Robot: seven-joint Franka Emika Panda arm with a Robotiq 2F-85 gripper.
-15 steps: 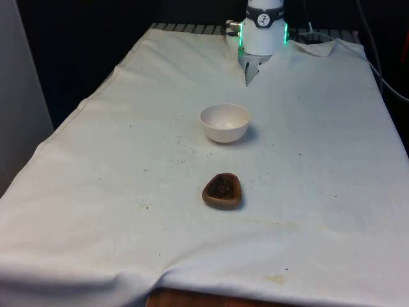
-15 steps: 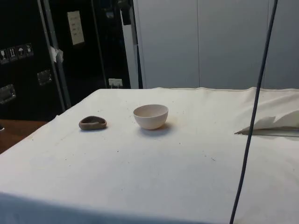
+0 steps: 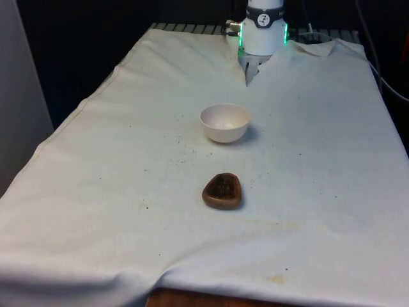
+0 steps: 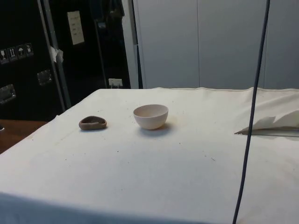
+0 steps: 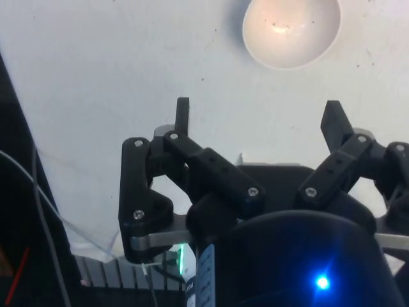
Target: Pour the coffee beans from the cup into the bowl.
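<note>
A white bowl stands in the middle of the cloth, also seen in the side view as the bowl and from above as the bowl; it looks empty apart from a speck or two. A low brown wooden cup with dark coffee beans in it sits nearer the table's front edge; in the side view the cup lies beside the bowl. My gripper hangs high over the cloth, open, with nothing between its fingers, some way from the bowl.
The white cloth bears scattered dark specks around the bowl and cup. The robot's base stands at the far end. A dark cable hangs down across the side view. The bare wooden table edge shows at the front.
The hanging cable in the side view has shifted slightly. Bowl and cup stand where they were.
</note>
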